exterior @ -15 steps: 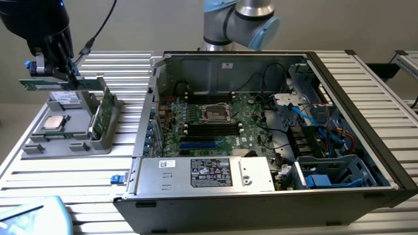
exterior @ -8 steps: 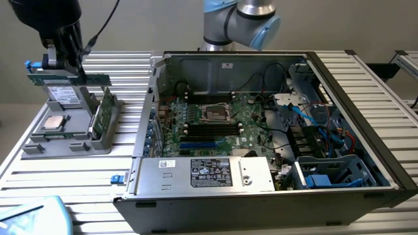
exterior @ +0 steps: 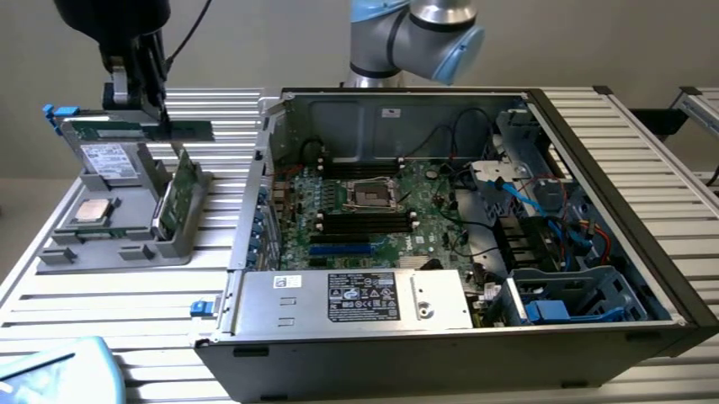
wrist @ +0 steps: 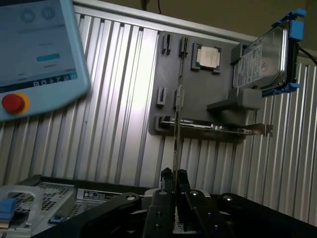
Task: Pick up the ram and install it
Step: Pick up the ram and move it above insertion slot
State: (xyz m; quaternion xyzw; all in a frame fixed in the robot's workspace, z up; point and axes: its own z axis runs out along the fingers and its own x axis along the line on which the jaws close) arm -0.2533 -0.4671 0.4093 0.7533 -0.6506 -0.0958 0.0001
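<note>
The ram (exterior: 191, 130) is a long thin green stick hanging level above the grey parts tray (exterior: 67, 252) at the exterior view's left. My black gripper (exterior: 155, 124) comes down onto it from above and is shut on it. In the wrist view the ram (wrist: 177, 114) shows edge-on as a thin line running away from my gripper (wrist: 174, 174), whose two fingers pinch it near its middle. The open computer case (exterior: 337, 370) lies to the exterior view's right, with black memory slots (exterior: 365, 223) on its motherboard beside the processor socket (exterior: 371, 194).
The tray holds a silver processor chip (exterior: 90, 212), a grey drive (exterior: 109, 158) and a green expansion card (exterior: 180, 198) standing on edge. A teach pendant (wrist: 34, 49) lies on the slatted table near the case. The arm's base (exterior: 416, 34) stands behind the case.
</note>
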